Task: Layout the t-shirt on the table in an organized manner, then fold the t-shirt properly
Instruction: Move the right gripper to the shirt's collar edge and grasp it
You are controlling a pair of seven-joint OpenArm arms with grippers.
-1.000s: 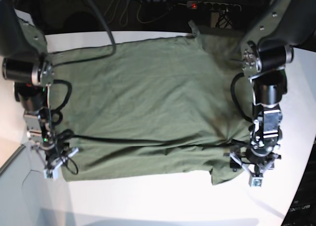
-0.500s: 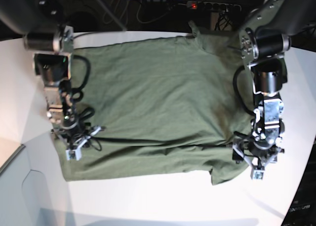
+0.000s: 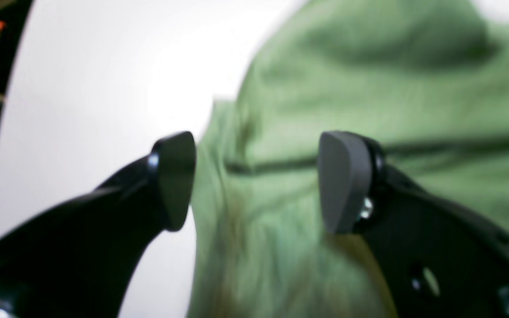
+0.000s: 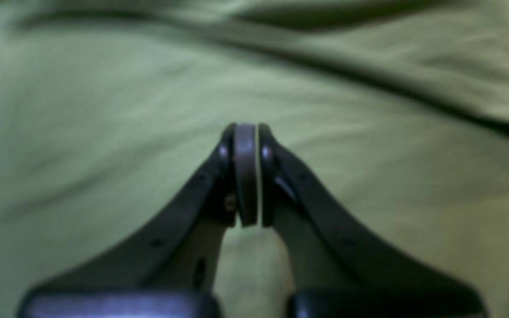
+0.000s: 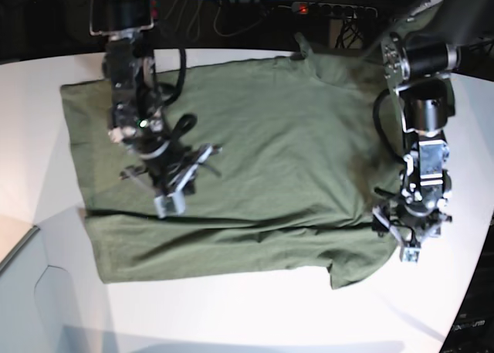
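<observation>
1. Olive-green cotton, the short-sleeved t-shirt [image 5: 255, 160] lies spread mostly flat across the glossy white table [image 5: 231, 314] in front of you. So judge the laying-out as close to done, while no proper fold has been made yet.
2. What is left, as far as you can see: a long crease runs across the lower part of the cloth, the sleeve near the left arm looks bunched, and the whole folding step lies ahead.
3. Your left gripper [image 3: 254, 181] stands with jaws wide. The shirt's edge and sleeve seam lie between and just below the pads, with one pad over bare table and the other over cloth. Nothing is pinched.
4. Your right gripper [image 4: 246, 174] has its jaws pressed together with no cloth between them. It hangs over the middle of the shirt's body, fabric on every side of it.
</observation>
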